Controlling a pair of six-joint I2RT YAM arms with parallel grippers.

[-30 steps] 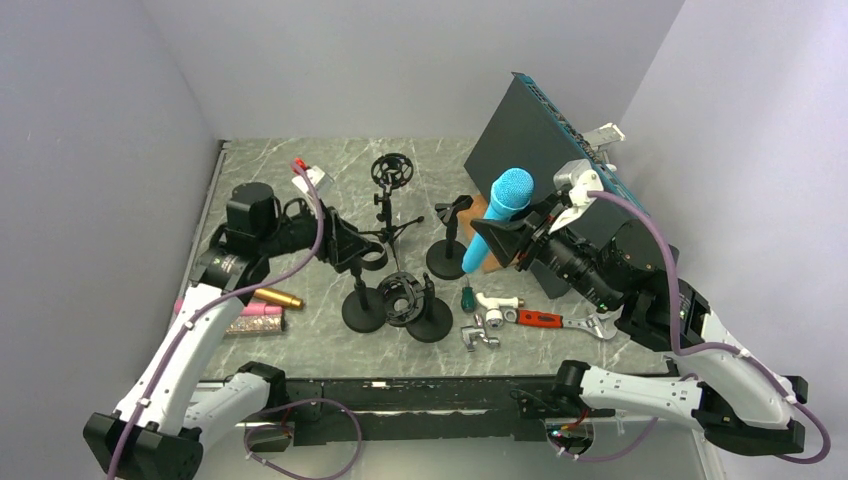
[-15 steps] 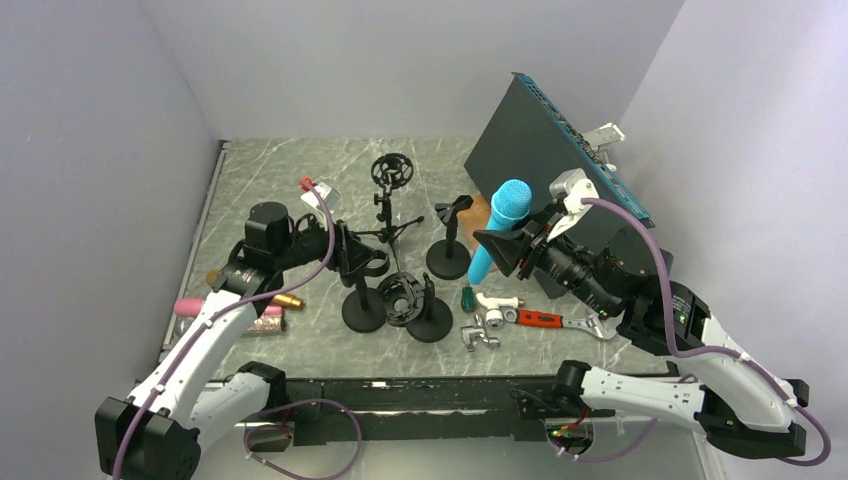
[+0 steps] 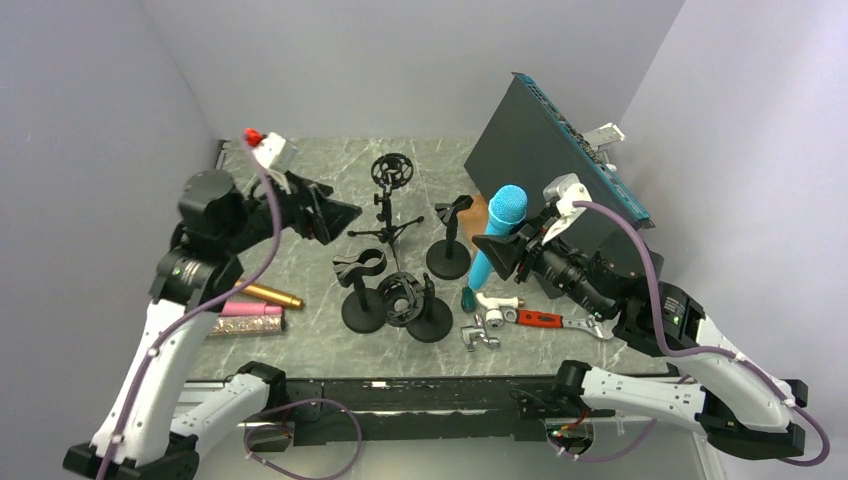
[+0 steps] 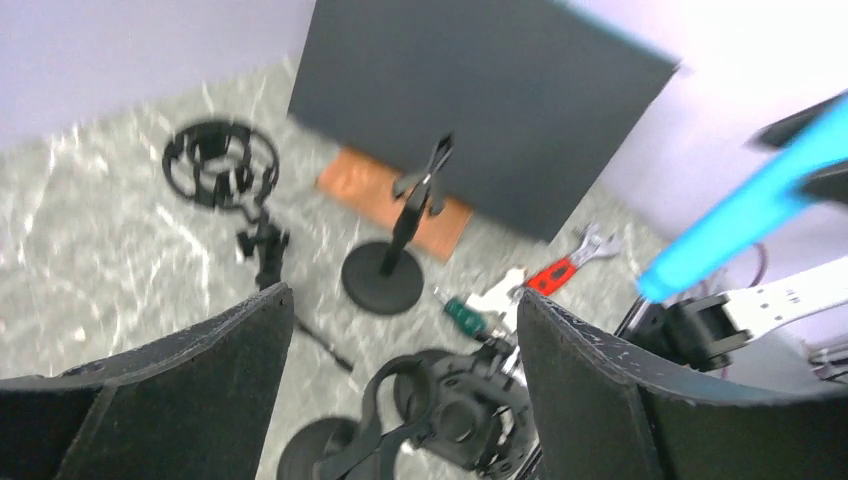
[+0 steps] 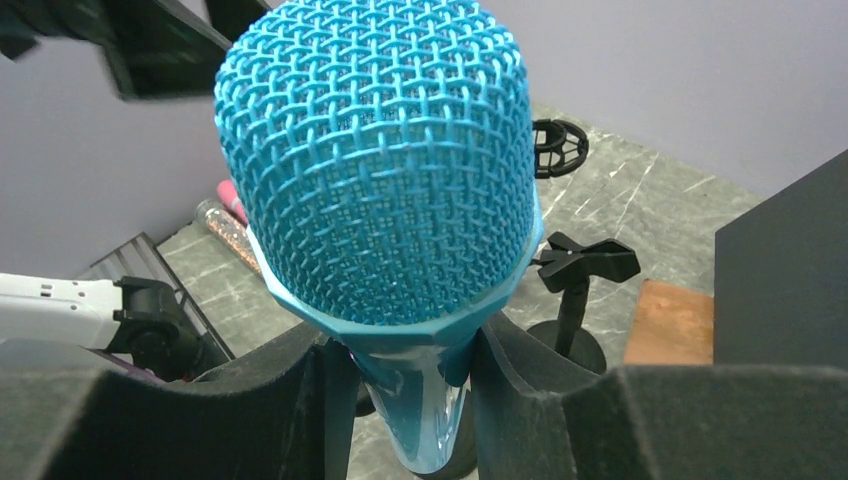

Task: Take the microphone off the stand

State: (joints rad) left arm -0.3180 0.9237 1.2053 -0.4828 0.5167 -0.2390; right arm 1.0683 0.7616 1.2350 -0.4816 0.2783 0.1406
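A bright blue microphone [image 3: 497, 232] is held tilted, off the table, head up. My right gripper [image 3: 507, 252] is shut on its body below the mesh head; the right wrist view shows the microphone [image 5: 375, 160] with the pads [image 5: 545, 385] pressed on both sides. The black stand [image 3: 362, 303] it belongs to has an empty clip [image 3: 358, 266] and stands left of the microphone. My left gripper [image 3: 325, 212] is open and empty, raised above and to the left of that stand. In the left wrist view the clip [image 4: 400, 420] lies below the open gripper [image 4: 402, 300].
A shock-mount stand [image 3: 415, 300], a small clip stand [image 3: 450, 245] and a tripod mount [image 3: 390, 185] stand nearby. A dark panel [image 3: 535, 145] leans at the back right. A red wrench [image 3: 545, 320], silver fittings [image 3: 480, 335], and pink and gold microphones [image 3: 250, 305] lie on the table.
My left gripper has let go of the stand's clip and lifted up and back to the left. My right gripper has moved the blue microphone slightly down and left.
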